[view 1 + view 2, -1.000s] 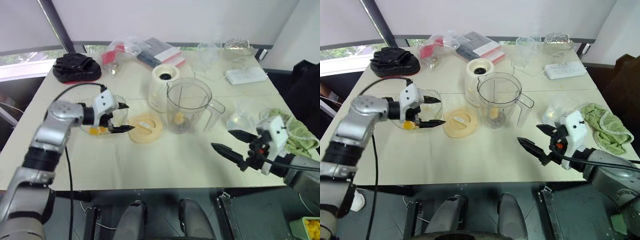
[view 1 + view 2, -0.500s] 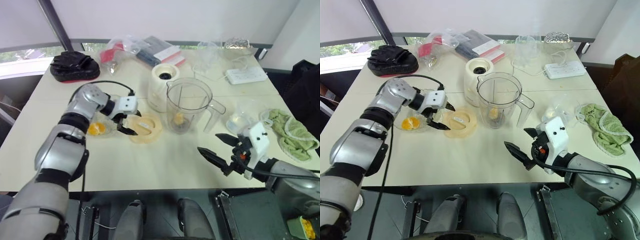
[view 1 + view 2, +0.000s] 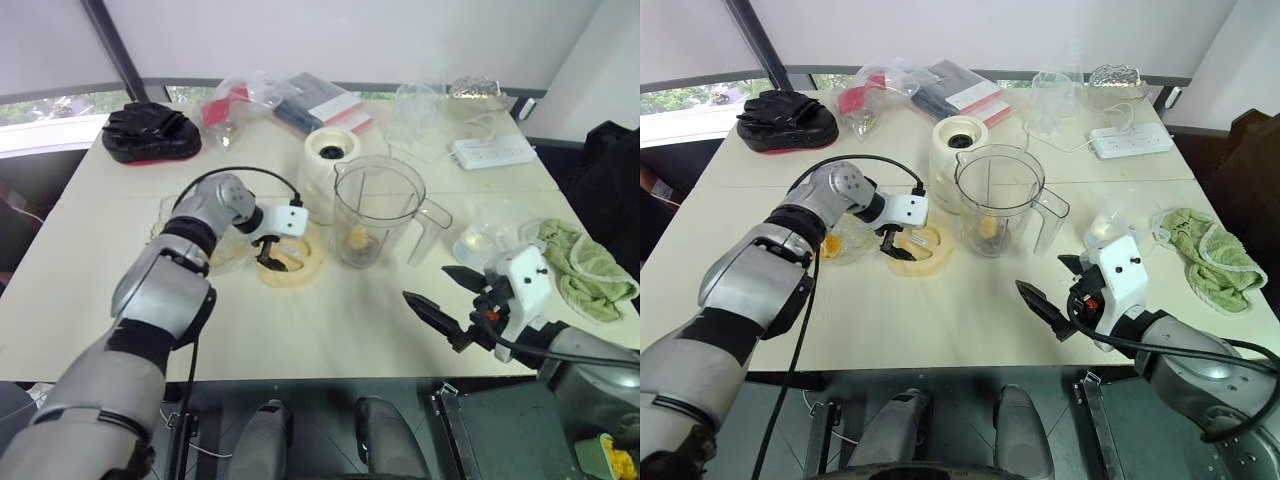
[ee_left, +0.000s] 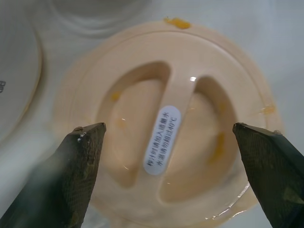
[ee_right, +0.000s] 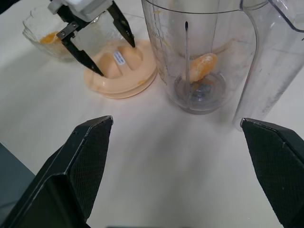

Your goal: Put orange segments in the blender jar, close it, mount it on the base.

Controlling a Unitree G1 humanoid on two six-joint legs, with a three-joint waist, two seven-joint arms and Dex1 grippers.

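At the far left of the cream worktop (image 3: 330, 320) lies a black padded mitt (image 3: 152, 133). Right of it sit a crumpled plastic bag (image 3: 232, 105) (something red inside) and a flat stack of packets (image 3: 322, 103). A white power strip (image 3: 492, 151) lies far right, and a green cloth (image 3: 585, 265) is bunched at the right edge.

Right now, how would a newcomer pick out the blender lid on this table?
On the pale table, find the tall clear blender jar. To its left, between jar and glass bowl, lies the lid: the only flat cream disc, with a white sticker on its central ridge.
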